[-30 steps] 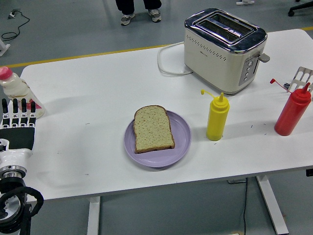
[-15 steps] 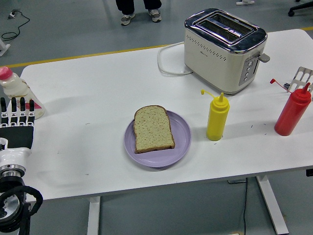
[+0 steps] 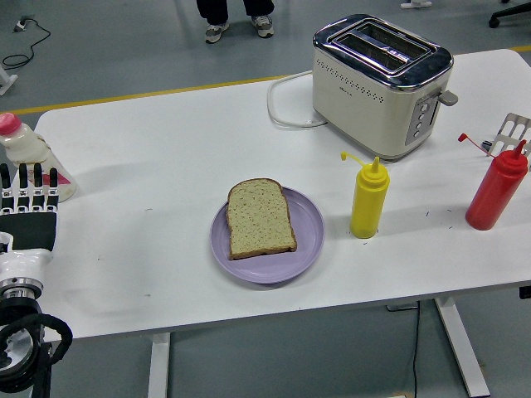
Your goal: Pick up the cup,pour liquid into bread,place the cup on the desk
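Note:
A slice of bread (image 3: 260, 217) lies on a purple plate (image 3: 309, 233) near the table's front middle. At the far left edge stands a white bottle with a pink cap (image 3: 27, 153), the only pouring vessel near the arm. My left hand (image 3: 28, 197) hovers just in front of that bottle, fingers straight and spread, holding nothing. The bottle's lower part is partly hidden behind the fingers (image 3: 38, 182). No right arm shows in the head view.
A yellow squeeze bottle (image 3: 368, 199) stands right of the plate, a red one (image 3: 496, 186) near the right edge with a metal spatula (image 3: 508, 133) behind it. A cream toaster (image 3: 382, 83) sits at the back right. A person's feet (image 3: 238, 26) show beyond the table.
My left hand has crept slightly up toward the bottle. Nothing else has moved.

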You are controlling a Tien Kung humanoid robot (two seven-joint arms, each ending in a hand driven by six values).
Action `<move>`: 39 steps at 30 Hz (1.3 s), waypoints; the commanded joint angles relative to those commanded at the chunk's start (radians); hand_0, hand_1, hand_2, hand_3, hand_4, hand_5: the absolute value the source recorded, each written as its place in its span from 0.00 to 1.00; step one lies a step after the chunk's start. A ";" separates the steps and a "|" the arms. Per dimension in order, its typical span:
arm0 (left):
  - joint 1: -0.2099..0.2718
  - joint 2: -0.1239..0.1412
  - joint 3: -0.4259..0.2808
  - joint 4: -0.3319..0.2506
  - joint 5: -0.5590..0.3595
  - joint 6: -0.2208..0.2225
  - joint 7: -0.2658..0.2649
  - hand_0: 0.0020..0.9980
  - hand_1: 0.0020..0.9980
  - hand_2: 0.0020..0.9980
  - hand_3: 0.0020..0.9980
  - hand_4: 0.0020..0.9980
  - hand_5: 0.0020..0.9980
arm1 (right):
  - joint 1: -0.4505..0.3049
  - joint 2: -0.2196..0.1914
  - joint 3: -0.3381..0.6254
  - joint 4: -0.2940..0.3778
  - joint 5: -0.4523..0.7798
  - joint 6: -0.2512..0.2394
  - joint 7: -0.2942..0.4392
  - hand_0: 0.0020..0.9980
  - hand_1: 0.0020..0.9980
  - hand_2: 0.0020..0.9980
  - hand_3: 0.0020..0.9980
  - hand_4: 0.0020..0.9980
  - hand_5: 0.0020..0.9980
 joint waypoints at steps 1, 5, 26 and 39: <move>0.000 0.000 0.000 0.000 0.000 0.000 0.000 0.86 0.87 0.93 0.83 0.67 1.00 | 0.000 0.000 0.000 0.000 0.000 0.000 0.000 0.79 0.73 0.71 0.72 0.48 0.55; 0.000 0.000 0.000 0.000 0.000 0.000 0.000 0.86 0.87 0.93 0.83 0.67 1.00 | 0.001 0.001 0.001 0.000 -0.001 0.000 0.000 0.79 0.73 0.71 0.72 0.48 0.56; -0.003 0.000 -0.001 0.000 0.000 0.000 0.000 0.86 0.87 0.93 0.83 0.67 1.00 | 0.003 0.002 0.008 0.001 -0.007 0.008 -0.006 0.80 0.74 0.73 0.74 0.48 0.56; 0.000 0.000 0.002 -0.001 0.000 0.001 -0.001 0.86 0.87 0.93 0.83 0.67 1.00 | -0.004 0.003 0.005 -0.001 -0.007 0.010 -0.010 0.81 0.75 0.74 0.74 0.49 0.57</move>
